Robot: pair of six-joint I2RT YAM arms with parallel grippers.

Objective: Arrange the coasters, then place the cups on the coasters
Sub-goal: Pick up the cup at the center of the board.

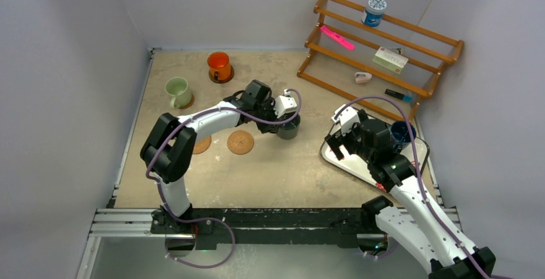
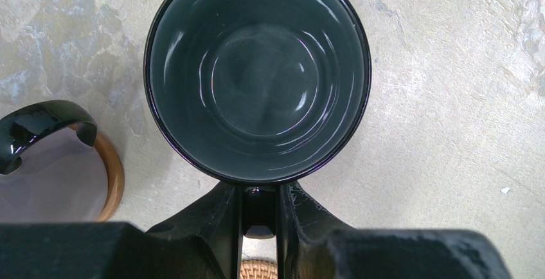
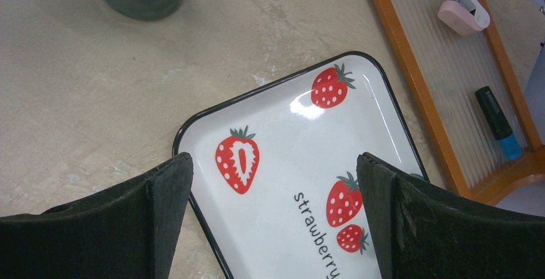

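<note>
Overhead from behind, whole table (image 1: 289, 170); wrist views close, downward, dark mug (image 2: 257, 80) in both.

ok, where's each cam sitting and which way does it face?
Top external: above and behind the bases, looking down over the table; both arms show whole.
Left wrist: straight down into the dark grey-teal mug; left gripper shut on its handle at the bottom edge.
Right wrist: down onto the strawberry tray; right gripper open, a finger in each lower corner.
Shared: the mug shows in all three; the tray in top and right wrist.
</note>
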